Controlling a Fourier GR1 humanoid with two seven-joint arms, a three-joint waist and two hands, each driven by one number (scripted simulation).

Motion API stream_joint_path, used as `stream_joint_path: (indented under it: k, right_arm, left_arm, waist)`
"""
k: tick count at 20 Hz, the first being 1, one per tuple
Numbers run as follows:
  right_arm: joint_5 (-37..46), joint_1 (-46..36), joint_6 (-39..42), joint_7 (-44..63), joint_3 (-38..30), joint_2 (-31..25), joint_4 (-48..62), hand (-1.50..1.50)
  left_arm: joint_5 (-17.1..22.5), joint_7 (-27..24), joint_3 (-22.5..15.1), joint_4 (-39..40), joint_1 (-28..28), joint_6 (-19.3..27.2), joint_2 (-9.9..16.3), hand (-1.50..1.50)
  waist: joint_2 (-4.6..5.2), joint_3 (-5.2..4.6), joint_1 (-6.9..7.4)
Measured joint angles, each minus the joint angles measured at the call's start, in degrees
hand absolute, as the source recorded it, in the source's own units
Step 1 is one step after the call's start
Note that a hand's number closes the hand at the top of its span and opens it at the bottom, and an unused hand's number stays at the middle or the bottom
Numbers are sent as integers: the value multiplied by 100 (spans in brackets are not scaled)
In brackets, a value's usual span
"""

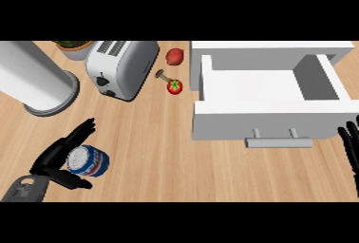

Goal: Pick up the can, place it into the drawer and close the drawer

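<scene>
Lower left: left hand (56, 159) at the near edge of the wooden tabletop (161, 142), fingers and thumb open around the can (88, 161). Can blue and white, standing upright on the tabletop within the open hand, its pale end facing up; fingers run along its far-left side, thumb lies below it.

Upper left: large white cylinder (35, 78) with a grey rim, standing upright. Behind it, partly cut by the frame, a pot (73, 47) with green content. Just to the right, a silver toaster (123, 66), tilted, its slots towards the far edge.

Centre, far side: a red fruit (175, 56); nearer, a small red item with a green top (174, 86) touching a short stalk-like piece (162, 74). What these are cannot be told.

Right: white drawer (270, 114) pulled open, interior bare and pale, grey bar handle (278, 141) on its front, facing the viewer. Can well apart from the drawer, to its lower left.

Right edge: right hand (350, 147), fingers straight and spread, pointing to the far side, just beside the drawer front's right end.
</scene>
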Motion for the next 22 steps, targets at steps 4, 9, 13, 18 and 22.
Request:
stream_joint_path:
  k: [4, 9, 13, 18, 22]
  right_arm:
    - [-19, 182, 62, -91, -8, 59, -110, -150]
    - [-49, 1, 19, 92, -40, 12, -116, -150]
    - [-117, 89, 108, 48, -127, -8, -123, -150]
    - [-235, 187, 154, 55, -163, -27, -228, -150]
    - [-257, 276, 203, -70, -191, 40, -171, -150]
  left_arm:
    - [48, 116, -78, 5, -105, 11, -139, -150]
    - [34, 65, -175, 150, -219, 26, -196, -150]
    - [43, 96, -298, -11, -145, 18, -270, -150]
    - [91, 118, -416, -109, -129, 17, -416, 150]
    - [180, 61, -469, -173, -158, -48, -465, 150]
  waist:
    - [-5, 1, -1]
    - [-2, 0, 3]
    - [-8, 1, 9]
    - [-8, 2, 8]
    - [-12, 6, 3]
